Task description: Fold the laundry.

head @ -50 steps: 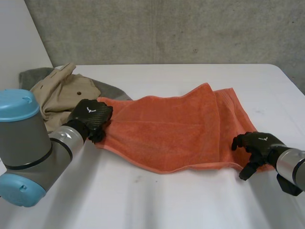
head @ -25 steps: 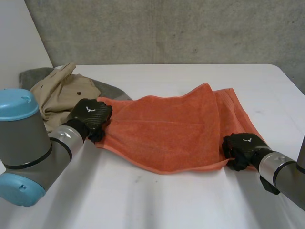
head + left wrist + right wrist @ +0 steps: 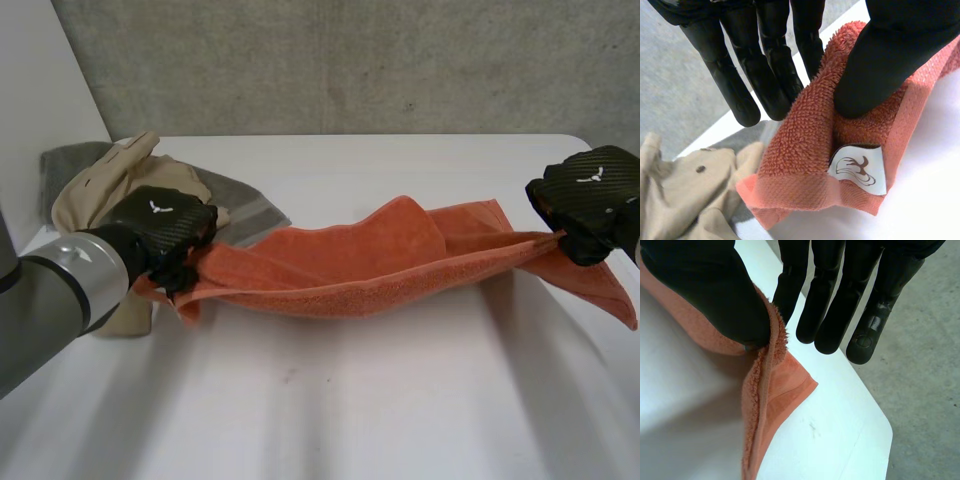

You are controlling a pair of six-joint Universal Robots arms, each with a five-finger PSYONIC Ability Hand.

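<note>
An orange towel (image 3: 360, 265) hangs stretched between my two hands, its middle sagging toward the white table (image 3: 330, 400). My left hand (image 3: 155, 225) pinches the towel's left corner. In the left wrist view the thumb (image 3: 880, 60) presses the orange towel (image 3: 800, 150) just above a white label (image 3: 857, 167), with the fingers (image 3: 765, 75) behind the cloth. My right hand (image 3: 590, 195) grips the right end, and a loose corner droops below it. In the right wrist view the thumb (image 3: 715, 295) clamps the towel's edge (image 3: 765, 390) against the fingers (image 3: 830, 300).
A beige garment (image 3: 100, 185) lies on a grey cloth (image 3: 235, 200) at the table's back left, right behind my left hand; the beige garment (image 3: 685, 195) also sits below the held corner. The table's right edge (image 3: 875, 425) runs close under my right hand.
My right hand has shut on the towel's right end. Both hands have risen, lifting the flat towel off the table into a stretched, sagging band.
</note>
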